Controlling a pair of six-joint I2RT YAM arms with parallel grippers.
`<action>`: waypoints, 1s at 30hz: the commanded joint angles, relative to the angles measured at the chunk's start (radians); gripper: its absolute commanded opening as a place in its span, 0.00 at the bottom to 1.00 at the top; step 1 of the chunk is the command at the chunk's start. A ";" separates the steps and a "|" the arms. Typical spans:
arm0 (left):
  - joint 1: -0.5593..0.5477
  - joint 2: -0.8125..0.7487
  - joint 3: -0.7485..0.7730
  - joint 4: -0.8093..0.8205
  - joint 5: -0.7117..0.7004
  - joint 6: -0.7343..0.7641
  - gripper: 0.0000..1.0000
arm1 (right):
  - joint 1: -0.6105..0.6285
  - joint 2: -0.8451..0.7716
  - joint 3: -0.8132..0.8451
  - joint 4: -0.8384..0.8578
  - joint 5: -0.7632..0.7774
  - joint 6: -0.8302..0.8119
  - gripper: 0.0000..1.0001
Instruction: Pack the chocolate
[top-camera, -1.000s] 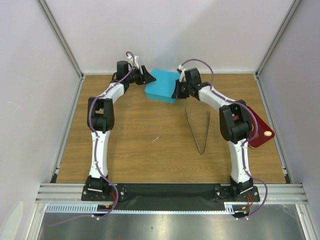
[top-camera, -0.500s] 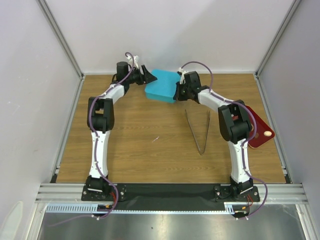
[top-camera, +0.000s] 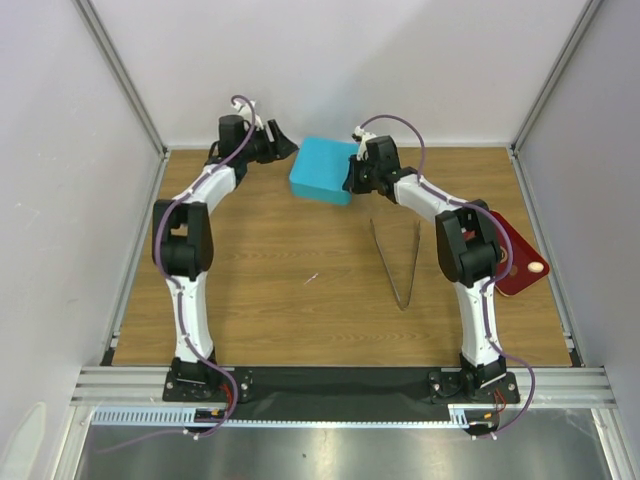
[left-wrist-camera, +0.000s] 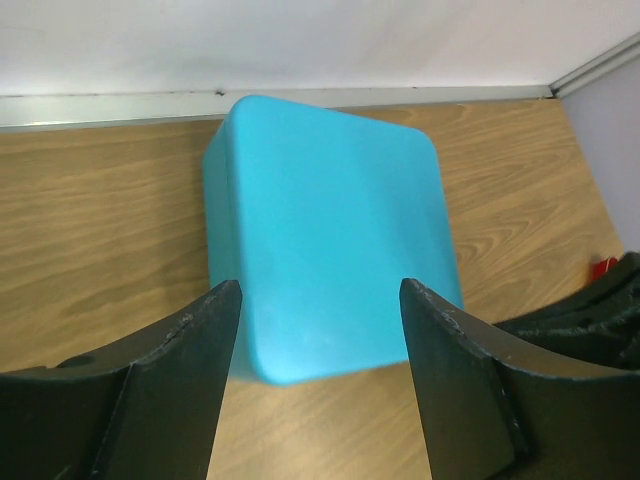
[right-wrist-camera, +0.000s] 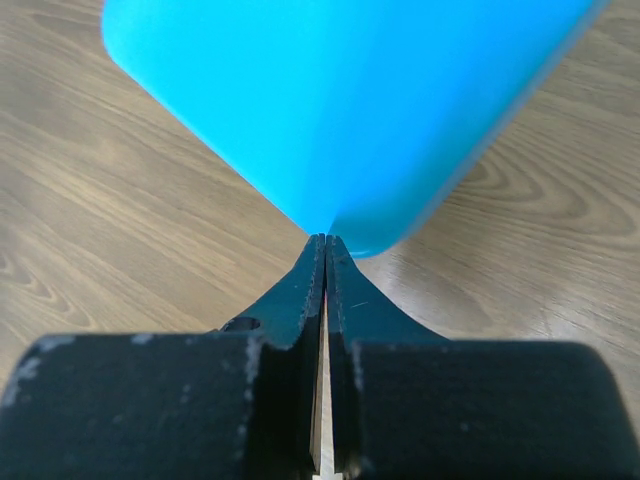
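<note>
The teal box (top-camera: 323, 170) stands closed at the back middle of the table and also shows in the left wrist view (left-wrist-camera: 330, 230) and the right wrist view (right-wrist-camera: 350, 90). My left gripper (top-camera: 288, 150) is open and empty, just left of the box, with its jaws (left-wrist-camera: 320, 290) apart in front of the box's left side. My right gripper (top-camera: 350, 178) is shut, its tips (right-wrist-camera: 326, 238) touching the box's right corner. One pale rounded chocolate (top-camera: 537, 267) lies on the dark red plate (top-camera: 515, 250) at the right. Another chocolate shows partly beside my right arm.
Long metal tweezers (top-camera: 398, 262) lie on the wood right of the middle, their joined end toward me. The back wall runs close behind the box. Metal rails edge the table on the left and right.
My left arm has swung to the left, drawing its gripper a little away from the box's left side. The right gripper has stayed at the box's right corner.
</note>
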 joint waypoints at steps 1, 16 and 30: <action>0.005 -0.120 -0.068 -0.003 -0.078 0.054 0.71 | 0.004 -0.006 0.041 0.020 -0.030 0.000 0.00; -0.014 0.082 0.021 0.116 0.183 -0.107 0.65 | -0.164 0.391 0.510 0.294 -0.458 0.428 0.00; -0.038 0.219 0.155 0.005 0.144 -0.067 0.65 | -0.182 0.471 0.584 0.192 -0.254 0.349 0.00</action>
